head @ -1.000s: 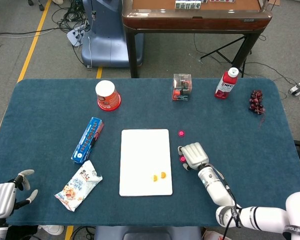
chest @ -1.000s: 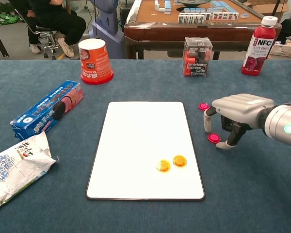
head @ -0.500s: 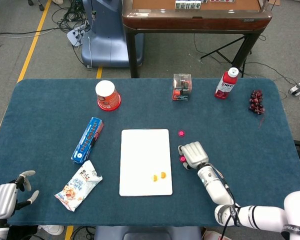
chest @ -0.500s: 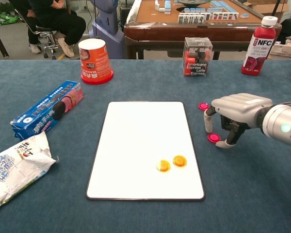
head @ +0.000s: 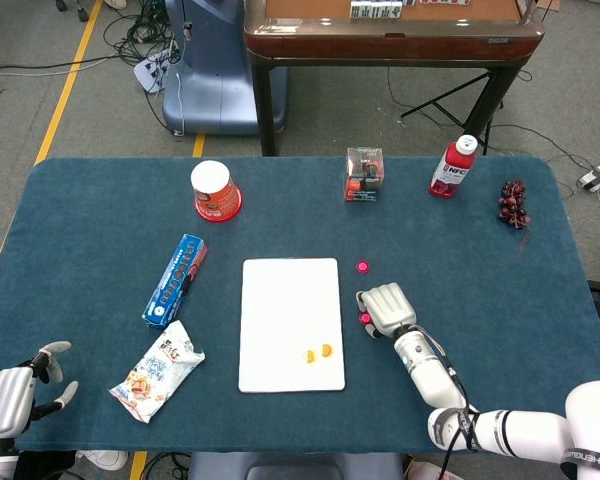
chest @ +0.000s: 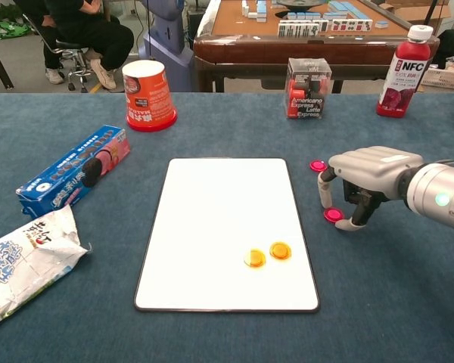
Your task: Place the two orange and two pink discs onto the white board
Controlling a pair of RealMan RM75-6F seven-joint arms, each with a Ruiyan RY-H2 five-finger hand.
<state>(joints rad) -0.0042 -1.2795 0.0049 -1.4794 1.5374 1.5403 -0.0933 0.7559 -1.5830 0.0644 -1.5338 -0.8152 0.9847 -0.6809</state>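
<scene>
So far 2 small round orange discs (chest: pixel 266 254) lie on the flat white rectangular board (chest: pixel 212 219). 2 flat pink discs remain on the blue cloth: one (chest: pixel 318 165) just beside the board, the nearer one (chest: pixel 334 215) under the right hand (chest: pixel 363 180), whose curled fingers straddle it without a clear grip. The left hand (head: pixel 10 398) is idle, fingers apart.

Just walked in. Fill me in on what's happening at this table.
A two-armed robot is moving small round discs onto the flat white rectangular board. Both orange discs already lie on it, near its lower right corner. The two pink discs are not on it yet: the right robot hand arches over the nearer pink disc on the blue tablecloth, fingers either side, not visibly lifting it. The farther pink disc lies untouched beside the board. The left robot hand idles at the table's near-left edge, holding nothing.
</scene>
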